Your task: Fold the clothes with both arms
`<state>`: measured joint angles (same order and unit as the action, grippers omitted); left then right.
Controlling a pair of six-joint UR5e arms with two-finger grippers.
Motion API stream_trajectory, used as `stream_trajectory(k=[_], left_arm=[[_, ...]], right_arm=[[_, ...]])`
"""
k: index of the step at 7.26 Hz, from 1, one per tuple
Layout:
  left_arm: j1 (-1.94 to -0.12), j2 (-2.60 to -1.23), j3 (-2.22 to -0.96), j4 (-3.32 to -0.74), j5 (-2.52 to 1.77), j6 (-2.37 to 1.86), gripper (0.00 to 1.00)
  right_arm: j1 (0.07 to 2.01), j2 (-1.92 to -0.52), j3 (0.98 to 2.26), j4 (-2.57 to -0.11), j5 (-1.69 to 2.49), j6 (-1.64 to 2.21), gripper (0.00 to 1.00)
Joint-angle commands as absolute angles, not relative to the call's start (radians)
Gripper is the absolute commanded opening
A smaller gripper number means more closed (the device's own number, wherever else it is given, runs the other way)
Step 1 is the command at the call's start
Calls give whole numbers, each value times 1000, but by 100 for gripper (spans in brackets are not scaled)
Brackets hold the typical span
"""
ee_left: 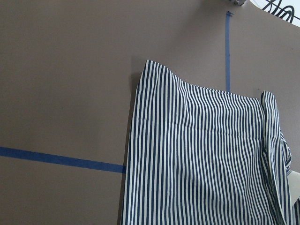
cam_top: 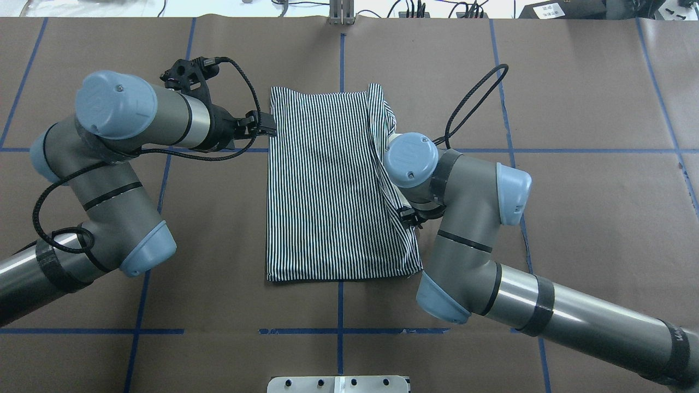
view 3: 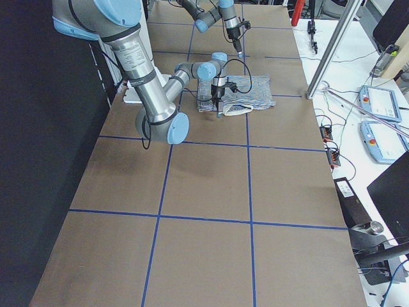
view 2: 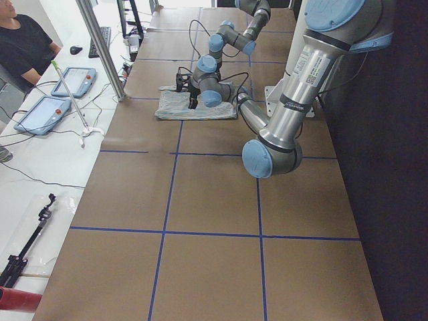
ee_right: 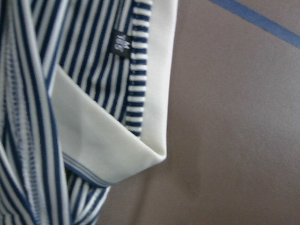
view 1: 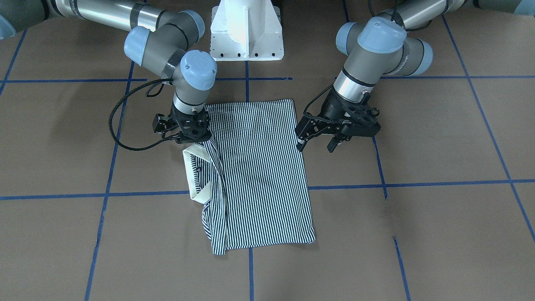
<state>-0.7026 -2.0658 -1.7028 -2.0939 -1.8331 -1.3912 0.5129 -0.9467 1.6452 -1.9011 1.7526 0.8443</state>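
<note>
a navy-and-white striped polo shirt [view 1: 259, 175] lies folded into a flat rectangle in the middle of the brown paper-covered surface [view 1: 418, 234]. it lies across the blue tape lines [view 1: 142, 193], in front of the white pedestal base [view 1: 246, 33]. its plain cream collar [view 1: 195, 175] sticks out past the shirt's edge on the robot's right side, and a rumpled ridge of striped cloth runs beside it. the black right gripper [view 1: 186, 134] points down at that same edge, next to the collar and toward the end nearer the robot. its wrist view shows the collar and a small black size label [ee_right: 121, 42] close up, but i cannot tell whether its jaws are spread or clamped on cloth. the black left gripper [view 1: 316, 145] hovers just beside the opposite edge of the shirt, its jaws spread apart and holding nothing.
</note>
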Motion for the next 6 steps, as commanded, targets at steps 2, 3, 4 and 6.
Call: stream_trajectory(k=[2,3,4,6], left_arm=[[-703,-2062,-1704,-2094,-1833,-1385,100],[-703,-2062,-1704,-2094,-1833,-1384,100],[-703,-2062,-1703,-2094,-1833,-1384,100],[-703,-2062,-1703,-2094,-1833,-1384,100]], right_arm=[[523,-893,1668,-1925,1766,842,100],[520,-838,1611,-1919,1764,845,100],[519,-790,1550,-1911,1764,844,100],[517,-764,1505,-1858,1764,844,100]])
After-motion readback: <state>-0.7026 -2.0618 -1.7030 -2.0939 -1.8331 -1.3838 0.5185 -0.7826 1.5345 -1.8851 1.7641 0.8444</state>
